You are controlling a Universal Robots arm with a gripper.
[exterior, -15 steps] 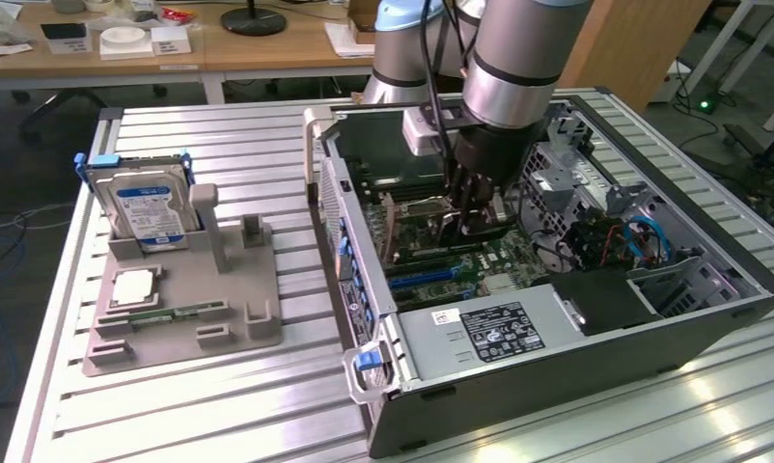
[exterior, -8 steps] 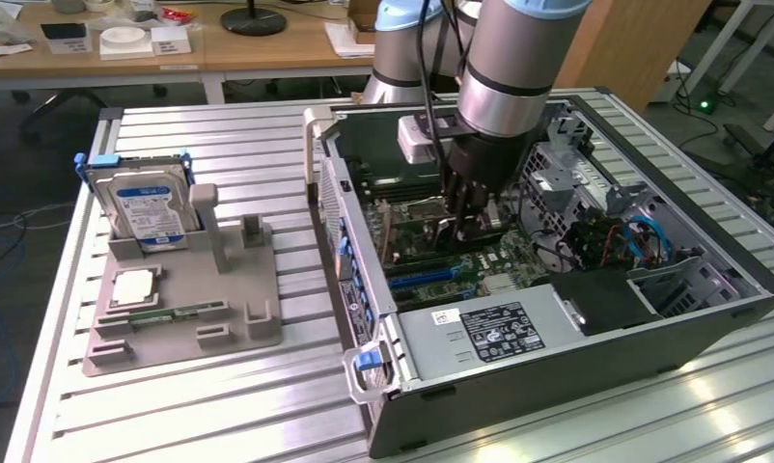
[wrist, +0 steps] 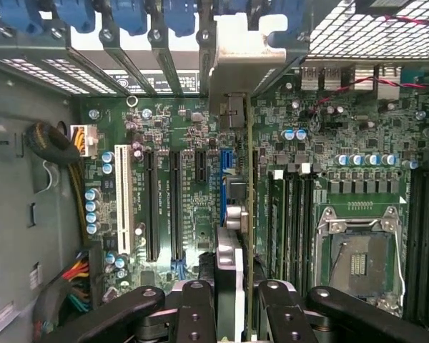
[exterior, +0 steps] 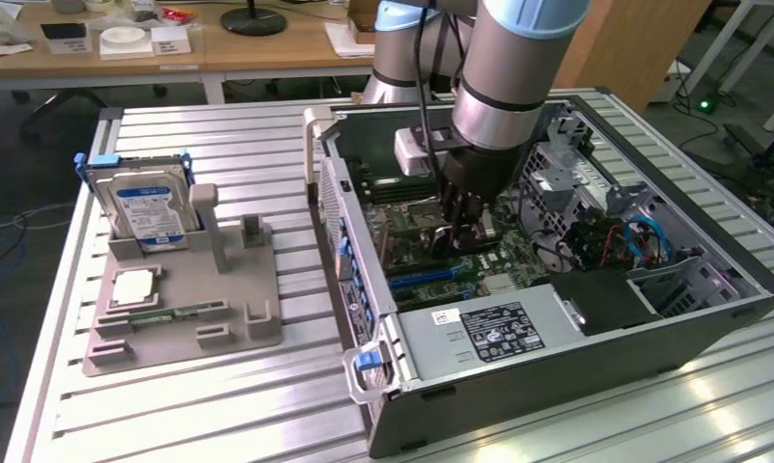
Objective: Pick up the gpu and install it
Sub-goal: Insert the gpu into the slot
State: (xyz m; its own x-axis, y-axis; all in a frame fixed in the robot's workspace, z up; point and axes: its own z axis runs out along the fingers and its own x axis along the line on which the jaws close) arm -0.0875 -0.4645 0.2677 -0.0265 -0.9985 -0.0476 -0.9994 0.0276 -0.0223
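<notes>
Nearest me, along the lower edge of the exterior view, the ribbed aluminium table [exterior: 207, 415] carries the open black computer case [exterior: 696, 318], with its grey power supply with a white label [exterior: 497, 328] at lower centre. At the exterior view's left sits a grey moulded fixture tray [exterior: 143, 352]. It holds a narrow green memory stick [exterior: 168, 313] lying flat, and behind that a silver hard drive with a blue-white label [exterior: 149, 212] standing upright.

In the middle of the frame the arm's black gripper [exterior: 462, 217] reaches down into the case. From the wrist view I see the gripper [wrist: 237, 293] clamped on the gpu [wrist: 236, 214], a thin dark green card seen edge-on, with one finger on each face. The card stands upright over the green motherboard [wrist: 186, 128], beside the long black expansion slots. Its silver end bracket is up against the row of blue-clipped slot covers. I cannot tell whether its edge is seated in a slot.

Wooden desks [exterior: 271, 48] cross the top of the exterior view.
</notes>
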